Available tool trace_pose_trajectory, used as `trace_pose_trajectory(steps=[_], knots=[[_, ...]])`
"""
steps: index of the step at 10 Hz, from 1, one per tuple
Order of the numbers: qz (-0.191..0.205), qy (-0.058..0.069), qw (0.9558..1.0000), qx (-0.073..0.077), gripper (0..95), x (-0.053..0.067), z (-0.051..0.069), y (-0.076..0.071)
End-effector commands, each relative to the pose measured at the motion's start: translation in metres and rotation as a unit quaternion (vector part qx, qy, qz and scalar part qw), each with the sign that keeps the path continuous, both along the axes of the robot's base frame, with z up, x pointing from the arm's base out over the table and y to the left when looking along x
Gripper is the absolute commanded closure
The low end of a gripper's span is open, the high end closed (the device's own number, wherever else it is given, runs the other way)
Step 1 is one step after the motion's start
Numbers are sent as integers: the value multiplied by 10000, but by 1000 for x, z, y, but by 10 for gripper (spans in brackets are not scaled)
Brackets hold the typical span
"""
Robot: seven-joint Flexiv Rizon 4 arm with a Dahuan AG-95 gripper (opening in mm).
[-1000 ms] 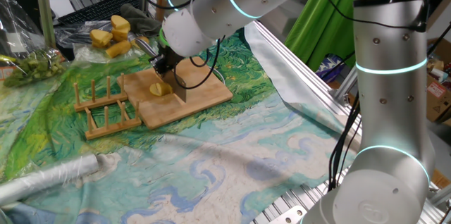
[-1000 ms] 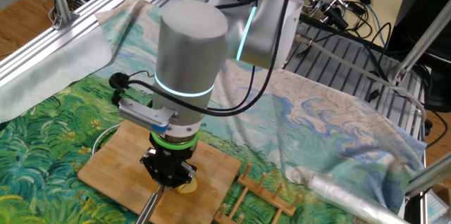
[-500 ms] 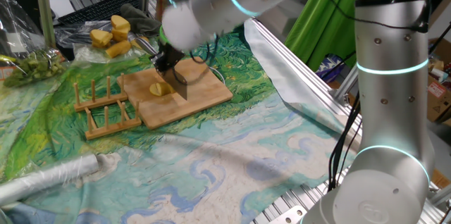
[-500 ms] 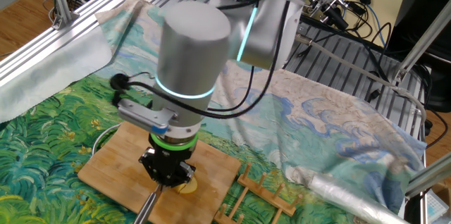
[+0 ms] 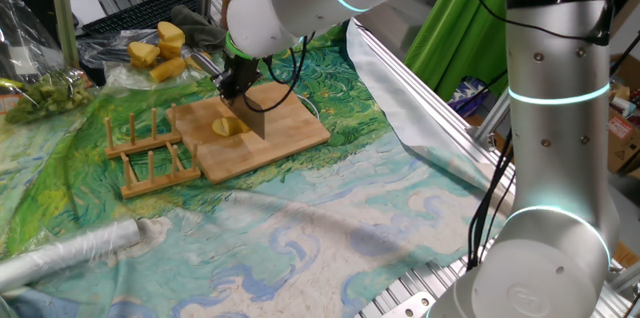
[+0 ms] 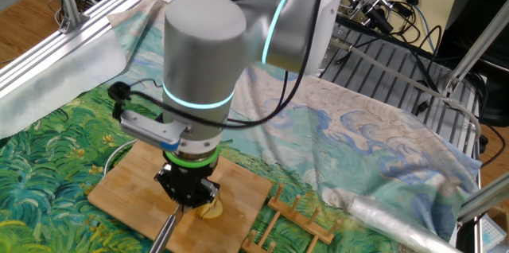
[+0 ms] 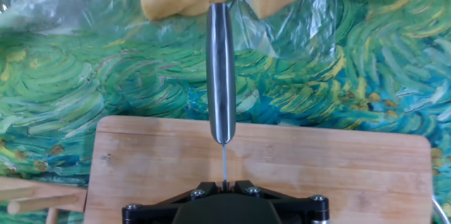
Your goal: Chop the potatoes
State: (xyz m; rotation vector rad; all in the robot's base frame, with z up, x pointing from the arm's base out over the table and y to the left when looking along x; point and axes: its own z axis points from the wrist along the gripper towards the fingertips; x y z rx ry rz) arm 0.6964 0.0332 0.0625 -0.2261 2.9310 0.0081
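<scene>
A small pale-yellow potato [image 5: 228,127] lies on the wooden board [image 5: 290,136]; in the other fixed view the potato [image 6: 211,208] peeks out below the hand. My gripper [image 5: 237,82] is shut on a knife, whose dark blade [image 5: 253,122] is held edge-down over the board just right of the potato. Seen from the hand, the jaws of my gripper [image 7: 224,184] pinch the thin blade and the steel handle [image 7: 220,69] points away over the board [image 7: 338,175]. The potato is hidden in the hand view.
Bigger yellow chunks [image 5: 160,48] lie on clear plastic behind the board. A wooden rack [image 5: 150,153] stands left of the board, with a foil roll [image 5: 70,253] near the front edge. A bag of greens [image 5: 40,93] lies at the far left.
The arm's wrist and upper links have swung a little to the side and up. The knife stays over the board beside the potato, still gripped.
</scene>
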Motion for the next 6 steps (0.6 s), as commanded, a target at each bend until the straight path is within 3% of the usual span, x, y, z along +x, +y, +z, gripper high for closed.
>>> trace_pose_trajectory(steps=[1, 6], knots=[[43, 11, 10000, -43, 950, 0, 4, -2], [127, -13, 9999, -83, 950, -1, 5, -9]])
